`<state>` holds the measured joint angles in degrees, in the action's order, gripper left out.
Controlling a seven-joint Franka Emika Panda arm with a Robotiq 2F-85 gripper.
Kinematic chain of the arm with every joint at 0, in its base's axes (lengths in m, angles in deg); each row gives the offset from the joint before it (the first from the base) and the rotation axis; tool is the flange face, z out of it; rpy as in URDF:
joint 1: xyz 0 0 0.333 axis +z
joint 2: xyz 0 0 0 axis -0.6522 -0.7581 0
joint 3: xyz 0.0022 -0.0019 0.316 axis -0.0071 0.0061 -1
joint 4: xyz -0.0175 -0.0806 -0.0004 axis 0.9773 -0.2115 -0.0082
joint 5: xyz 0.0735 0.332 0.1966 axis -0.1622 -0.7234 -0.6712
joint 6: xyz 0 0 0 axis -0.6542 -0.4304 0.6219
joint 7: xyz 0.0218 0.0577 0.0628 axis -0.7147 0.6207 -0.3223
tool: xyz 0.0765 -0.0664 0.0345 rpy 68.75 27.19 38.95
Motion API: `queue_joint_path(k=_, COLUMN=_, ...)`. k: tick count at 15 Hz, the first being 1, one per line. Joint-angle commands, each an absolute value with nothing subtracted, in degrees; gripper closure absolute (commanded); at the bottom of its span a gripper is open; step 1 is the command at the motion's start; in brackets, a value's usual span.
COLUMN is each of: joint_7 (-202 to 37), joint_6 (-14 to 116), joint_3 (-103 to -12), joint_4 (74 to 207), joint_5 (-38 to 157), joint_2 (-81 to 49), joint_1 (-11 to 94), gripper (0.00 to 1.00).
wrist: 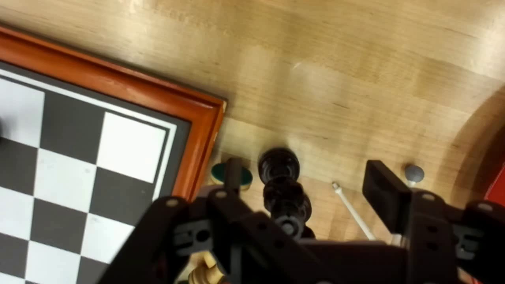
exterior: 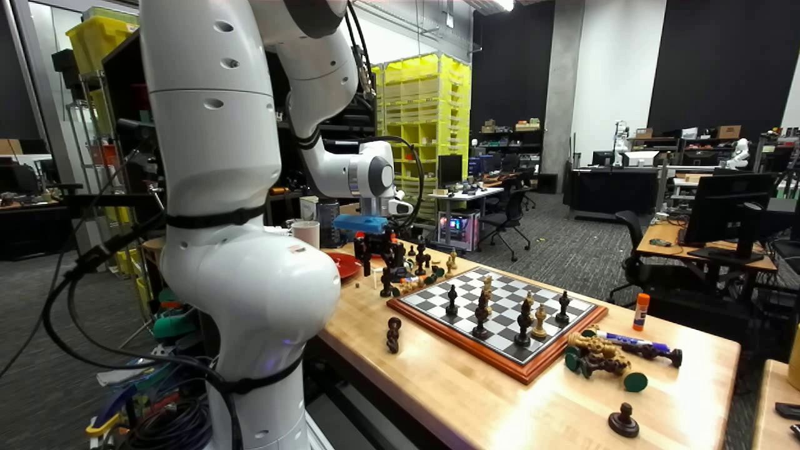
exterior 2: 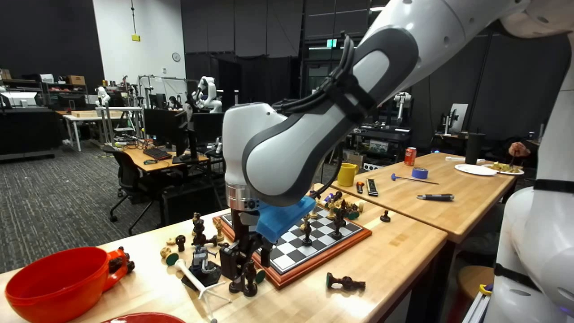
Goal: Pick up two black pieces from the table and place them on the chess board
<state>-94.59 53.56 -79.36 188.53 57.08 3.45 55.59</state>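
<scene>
White robot arm (exterior: 244, 262) nearest cam, filling the left part of an exterior view; wrist end angled down over far part of table.

Table (exterior: 531, 415): pale butcher-block top, longer & wider than board.

Chess board (exterior: 456, 336): flat on table, red-brown wood rim, b/w squares. On it at least 4 dark pieces (exterior: 524, 328), upright, plus some pale pieces (exterior: 539, 322), also upright.

Red bowl (exterior 2: 83, 296) w/ handle: on table, near left in an exterior view.

Gripper (wrist: 309, 189): pointing down just off one board corner, fingers set wide apart.

Tall dark piece (wrist: 281, 173): on table, just beside that corner. Upright; long axis vert., base down, head up toward gripper. Wrist view has it between the two fingers, closer to the board-side one, w/ a thin white stick on the wood toward the other (can't tell re: contact w/ near finger).

2nd dark piece (exterior 2: 236, 285): right beside the tall one, also upright; top part hidden by gripper in an exterior view.

Lying dark piece (exterior 2: 346, 283): on table, nr. board's arm-side edge. Long axis approx. level across in an exterior view, green base to left, head to right.

Tipped pale piece (wrist: 245, 177): on its side between tall one & rim, green base showing.

Dark pawn (exterior: 624, 422): upright on table, apart from board; visible in both exterior views.
</scene>
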Motion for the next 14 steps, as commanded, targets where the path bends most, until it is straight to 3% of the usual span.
queue_joint_path(k=1, joint_7=-95.65, joint_6=53.25, joint_3=-79.26, joint_4=186.48, joint_5=58.67, joint_2=1.88, joint_1=56.17, gripper=0.00)
queue_joint_path(k=2, joint_7=-95.80, joint_6=53.19, joint_3=-79.19, joint_4=186.17, joint_5=58.88, joint_2=1.70, joint_1=56.15, gripper=0.00)
queue_joint_path(k=3, joint_7=-95.55, joint_6=53.22, joint_3=-79.09, joint_4=185.89, joint_5=58.96, joint_2=1.51, joint_1=56.13, gripper=0.17)
queue_joint_path(k=4, joint_7=-95.40, joint_6=53.18, joint_3=-79.00, joint_4=185.67, joint_5=59.14, joint_2=1.45, joint_1=56.10, gripper=0.25)
queue_joint_path(k=5, joint_7=-95.31, joint_6=53.14, joint_3=-78.93, joint_4=185.50, joint_5=59.21, joint_2=1.42, joint_1=56.09, gripper=0.25)
queue_joint_path(k=7, joint_7=-95.12, joint_6=53.15, joint_3=-78.74, joint_4=185.29, joint_5=59.33, joint_2=1.47, joint_1=56.03, gripper=0.37)
queue_joint_path(k=14, joint_7=-95.46, joint_6=52.73, joint_3=-77.94, joint_4=184.91, joint_5=60.13, joint_2=2.16, joint_1=55.71, gripper=0.92)
